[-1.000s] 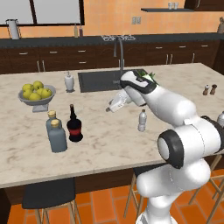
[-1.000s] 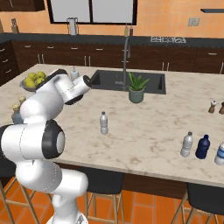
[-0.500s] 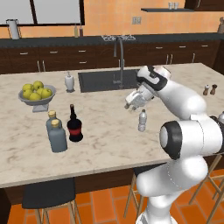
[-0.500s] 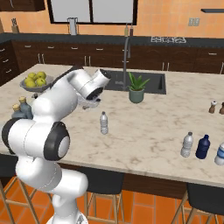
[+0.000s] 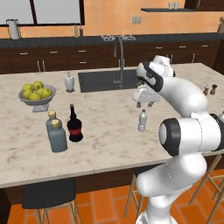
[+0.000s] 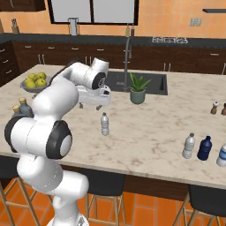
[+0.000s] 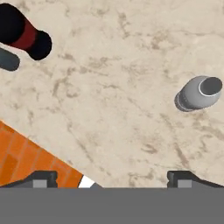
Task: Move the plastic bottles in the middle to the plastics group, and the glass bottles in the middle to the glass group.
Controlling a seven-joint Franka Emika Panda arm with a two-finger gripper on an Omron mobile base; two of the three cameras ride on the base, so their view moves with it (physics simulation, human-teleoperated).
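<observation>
A pale, translucent grey-white plastic bottle (image 5: 142,120) with a grey cap stands on the beige, brown-veined marble counter (image 5: 105,144). The near-black glass bottle (image 5: 75,125) wears a red label band. Two grey-blue bottles (image 5: 56,134) carry tan corks. Yellow lemons (image 5: 36,90) fill a grey bowl (image 5: 36,102). The floor tiles (image 7: 26,157) are orange.

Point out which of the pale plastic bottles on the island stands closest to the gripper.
The lone plastic bottle in the middle of the counter, just below the open gripper. The other pale bottle stands far off, beside a dark blue bottle near the counter's end.
</observation>
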